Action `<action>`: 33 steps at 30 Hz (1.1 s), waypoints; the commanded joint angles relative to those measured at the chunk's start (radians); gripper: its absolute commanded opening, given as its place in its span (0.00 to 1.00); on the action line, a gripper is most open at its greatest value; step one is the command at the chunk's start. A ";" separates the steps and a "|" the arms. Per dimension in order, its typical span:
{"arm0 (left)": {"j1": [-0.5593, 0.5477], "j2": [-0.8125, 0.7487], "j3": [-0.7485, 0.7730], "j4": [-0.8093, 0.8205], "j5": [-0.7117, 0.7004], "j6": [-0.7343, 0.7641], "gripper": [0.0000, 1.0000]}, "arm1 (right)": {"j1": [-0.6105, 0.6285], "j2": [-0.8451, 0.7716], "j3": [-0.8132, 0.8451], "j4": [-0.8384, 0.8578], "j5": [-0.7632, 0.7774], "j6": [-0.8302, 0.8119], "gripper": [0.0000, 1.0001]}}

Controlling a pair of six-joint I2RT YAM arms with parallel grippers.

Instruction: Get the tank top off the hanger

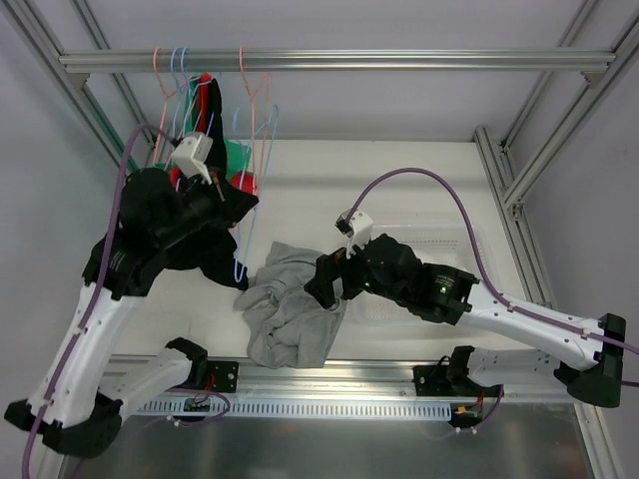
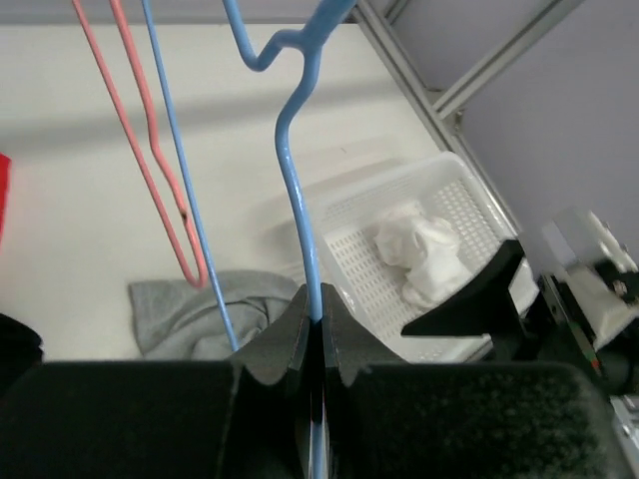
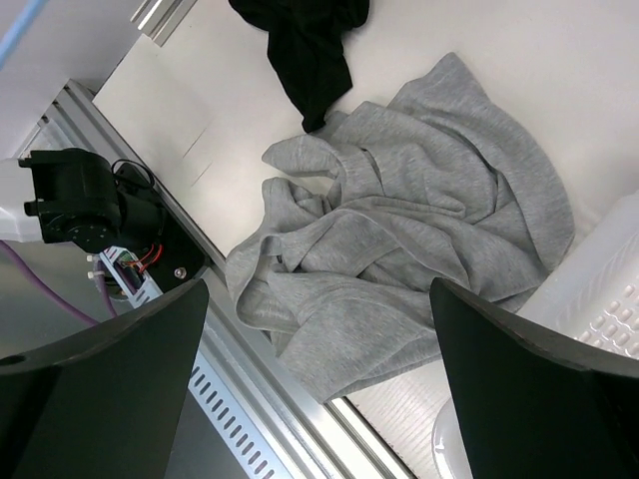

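The grey tank top (image 1: 290,314) lies crumpled on the table near its front edge, off any hanger; it also shows in the right wrist view (image 3: 399,239) and the left wrist view (image 2: 200,309). My left gripper (image 2: 317,319) is shut on the wire of a blue hanger (image 2: 298,190), held above the table at the left (image 1: 232,215). The hanger's lower end (image 1: 238,269) hangs just left of the tank top. My right gripper (image 1: 321,284) is open and empty above the tank top's right side, its fingers (image 3: 100,379) spread wide over the cloth.
A black garment (image 3: 310,50) lies beside the tank top's left edge. More hangers and clothes (image 1: 215,100) hang from the rail at the back left, with a pink hanger (image 2: 150,150) close by. A white basket (image 2: 469,200) holding a white cloth (image 2: 424,254) stands at the right.
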 commanded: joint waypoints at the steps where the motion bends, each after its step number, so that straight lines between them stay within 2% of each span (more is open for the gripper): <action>1: -0.108 0.185 0.223 -0.070 -0.231 0.107 0.00 | -0.009 -0.018 -0.004 0.012 0.034 0.006 0.99; 3: -0.128 0.268 0.354 -0.090 -0.283 0.118 0.00 | -0.012 -0.023 -0.009 0.010 0.034 0.006 1.00; 10: -0.133 0.553 0.623 -0.143 -0.472 0.103 0.00 | -0.018 -0.031 -0.029 0.009 0.018 0.015 1.00; 15: -0.131 0.717 0.800 -0.171 -0.513 0.091 0.00 | -0.018 -0.026 -0.033 0.009 -0.005 0.017 0.99; 18: -0.127 0.770 0.852 -0.197 -0.524 0.079 0.00 | -0.016 -0.026 -0.044 0.010 -0.018 0.020 0.99; 26: -0.081 0.798 0.811 -0.214 -0.457 0.019 0.00 | -0.018 -0.023 -0.079 0.036 -0.033 0.010 0.99; 30: -0.079 0.753 0.757 -0.214 -0.446 -0.001 0.00 | -0.016 0.020 -0.087 0.062 -0.091 -0.031 1.00; 33: -0.081 0.687 0.716 -0.213 -0.441 -0.009 0.23 | -0.012 0.064 -0.059 0.059 -0.139 -0.085 1.00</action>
